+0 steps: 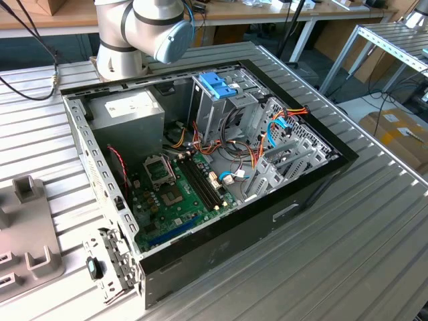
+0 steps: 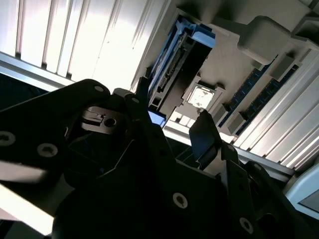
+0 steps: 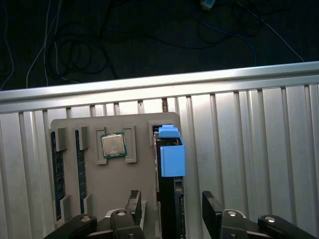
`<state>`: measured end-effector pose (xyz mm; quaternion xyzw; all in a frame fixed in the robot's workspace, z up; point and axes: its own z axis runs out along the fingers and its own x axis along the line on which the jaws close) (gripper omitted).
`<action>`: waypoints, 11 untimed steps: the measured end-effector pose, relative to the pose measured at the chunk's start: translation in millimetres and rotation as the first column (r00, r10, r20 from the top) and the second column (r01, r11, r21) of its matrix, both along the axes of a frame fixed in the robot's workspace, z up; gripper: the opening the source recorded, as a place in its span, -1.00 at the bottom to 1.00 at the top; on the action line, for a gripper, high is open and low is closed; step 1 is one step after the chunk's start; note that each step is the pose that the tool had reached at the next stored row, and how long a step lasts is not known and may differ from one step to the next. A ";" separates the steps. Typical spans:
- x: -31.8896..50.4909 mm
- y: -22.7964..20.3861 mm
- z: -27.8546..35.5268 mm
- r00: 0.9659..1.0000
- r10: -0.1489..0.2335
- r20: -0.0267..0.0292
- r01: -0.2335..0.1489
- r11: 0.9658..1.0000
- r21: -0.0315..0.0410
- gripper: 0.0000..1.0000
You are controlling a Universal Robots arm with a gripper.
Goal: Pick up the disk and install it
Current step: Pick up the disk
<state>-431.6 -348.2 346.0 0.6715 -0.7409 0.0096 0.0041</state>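
No legible text on any surface

My tally from remote desk, in exterior view: one arm (image 1: pixel 144 30), one open computer case (image 1: pixel 221 257), two ribbed metal tables, nearer (image 1: pixel 361 221) and farther (image 1: pixel 394 43), several cardboard boxes (image 1: pixel 394 134). Inside case I counted one power supply (image 1: pixel 127 110), one motherboard (image 1: pixel 175 200), one blue bracket (image 1: pixel 217 85). In first wrist view I logged one gripper (image 3: pixel 172 206) with two fingers (image 3: pixel 212 209), one grey tray (image 3: pixel 144 174), one disk (image 3: pixel 172 162), one processor chip (image 3: pixel 113 145), two memory modules (image 3: pixel 55 174).
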 end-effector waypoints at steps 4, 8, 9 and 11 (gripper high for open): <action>0.0 0.0 -0.2 1.000 0.000 0.000 0.000 1.000 0.000 0.20; 0.0 0.0 -0.8 1.000 0.000 0.000 0.000 1.000 0.000 0.20; 0.0 0.0 -0.8 1.000 0.000 0.000 0.000 1.000 0.000 0.20; 0.0 0.0 -0.9 1.000 0.000 0.000 0.000 1.000 0.000 0.20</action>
